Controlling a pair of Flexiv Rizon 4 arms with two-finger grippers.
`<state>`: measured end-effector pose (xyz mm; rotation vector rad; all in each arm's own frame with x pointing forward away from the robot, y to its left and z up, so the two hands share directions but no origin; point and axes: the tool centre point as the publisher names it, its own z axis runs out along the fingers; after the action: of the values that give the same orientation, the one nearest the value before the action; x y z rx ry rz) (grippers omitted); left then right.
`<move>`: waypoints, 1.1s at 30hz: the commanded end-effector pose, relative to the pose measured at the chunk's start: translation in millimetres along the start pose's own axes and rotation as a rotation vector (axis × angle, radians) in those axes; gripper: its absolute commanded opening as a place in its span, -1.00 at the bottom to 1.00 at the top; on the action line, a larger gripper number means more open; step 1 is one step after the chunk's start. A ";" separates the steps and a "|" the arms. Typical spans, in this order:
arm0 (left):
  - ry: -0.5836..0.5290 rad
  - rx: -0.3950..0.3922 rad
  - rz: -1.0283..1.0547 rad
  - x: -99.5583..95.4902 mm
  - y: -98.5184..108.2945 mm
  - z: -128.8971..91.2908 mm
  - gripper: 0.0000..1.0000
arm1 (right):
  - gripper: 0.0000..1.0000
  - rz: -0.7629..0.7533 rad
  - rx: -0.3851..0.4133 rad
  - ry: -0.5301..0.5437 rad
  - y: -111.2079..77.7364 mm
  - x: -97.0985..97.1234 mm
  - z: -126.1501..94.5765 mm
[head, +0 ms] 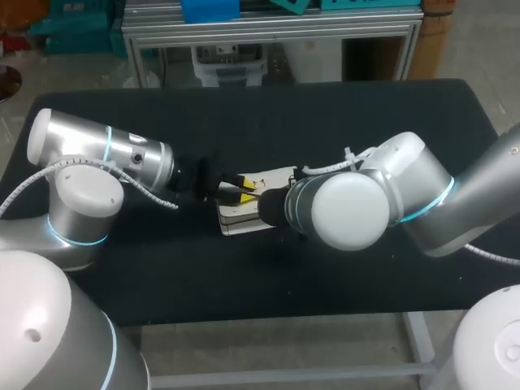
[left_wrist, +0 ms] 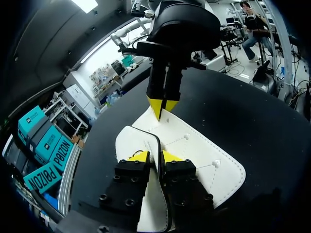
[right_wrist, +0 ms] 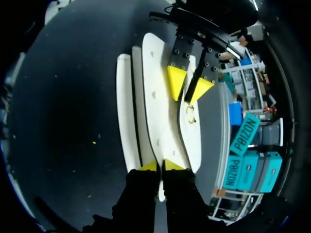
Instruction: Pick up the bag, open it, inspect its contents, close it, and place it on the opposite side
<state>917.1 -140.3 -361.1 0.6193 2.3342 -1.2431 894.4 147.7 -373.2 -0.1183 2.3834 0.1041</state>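
Head view: you are looking down on a black table [head: 341, 122] where a flat white leather-like bag with black edging and small studs [head: 240, 218] is lying near the middle. Both arms are reaching in to meet over it. The left gripper [head: 236, 180] is coming from the left side and the right gripper [head: 249, 196] from the right.

In the left wrist view, the left gripper [left_wrist: 155, 158] is pinching a raised, black-trimmed edge of the bag [left_wrist: 194, 150], with one yellow tip on each side of it. Just ahead, the right gripper [left_wrist: 162, 104] is pointing down at the far edge of the same bag, its tips pressed close together.

In the right wrist view, the right gripper [right_wrist: 160, 167] is nipping a thin white edge between its nearly closed tips. Several white layers of the bag [right_wrist: 153, 97] are fanning out ahead of it toward the left gripper [right_wrist: 189, 86].

You are most likely working on the opening step, since the bag is resting on the table with its layers only slightly parted. The next move is calling for you to draw the two held edges gently apart, so the mouth is widening enough to see inside without either thin edge slipping free.
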 end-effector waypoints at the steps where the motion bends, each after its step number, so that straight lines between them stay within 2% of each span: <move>1: -0.037 0.000 0.021 -3.8 -3.2 3.3 -0.42 | -1.00 0.001 -0.010 -0.446 -1.9 3.5 2.5; 3: -0.053 -0.005 0.035 -7.1 -5.6 2.8 -0.46 | -1.00 0.001 -0.010 -0.446 -1.9 3.5 2.5; 6: -0.076 -0.013 0.050 -9.6 -6.4 4.5 -0.64 | -1.00 0.001 -0.010 -0.446 -1.9 3.5 2.5; 8: -0.093 -0.037 0.063 -9.6 -4.7 7.2 -0.65 | -1.00 0.001 -0.010 -0.446 -1.9 3.5 2.5; 9: -0.094 -0.035 0.064 -8.9 -3.2 8.5 -0.80 | -1.00 0.001 -0.010 -0.446 -1.9 3.5 2.5; 11: -0.094 -0.035 0.064 -8.6 -2.7 8.9 -0.86 | -1.00 0.001 -0.010 -0.446 -1.9 3.5 2.5; 12: -0.113 -0.043 0.069 -5.8 0.4 10.4 -1.00 | -1.00 0.001 -0.010 -0.446 -1.9 3.5 2.5; 17: -0.177 -0.082 0.136 8.5 2.3 6.4 -1.00 | -1.00 0.001 -0.010 -0.446 -1.9 3.5 2.5; 19: -0.175 -0.073 0.136 11.0 1.6 3.0 -1.00 | -1.00 0.001 -0.010 -0.446 -1.9 3.5 2.5; 31: -0.180 -0.074 0.139 11.3 1.7 2.4 -1.00 | -1.00 0.001 -0.010 -0.446 -1.9 3.5 2.5; 32: -0.173 -0.028 0.119 -2.9 -7.3 -8.3 0.05 | -1.00 0.001 -0.010 -0.446 -1.9 3.5 2.5; 33: -0.171 -0.021 0.119 -4.6 -8.3 -8.9 0.05 | -1.00 0.001 -0.010 -0.446 -1.9 3.5 2.5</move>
<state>914.2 -144.2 -359.2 0.5995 2.1592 -1.1186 893.8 149.4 -373.7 -0.1198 2.3832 0.1050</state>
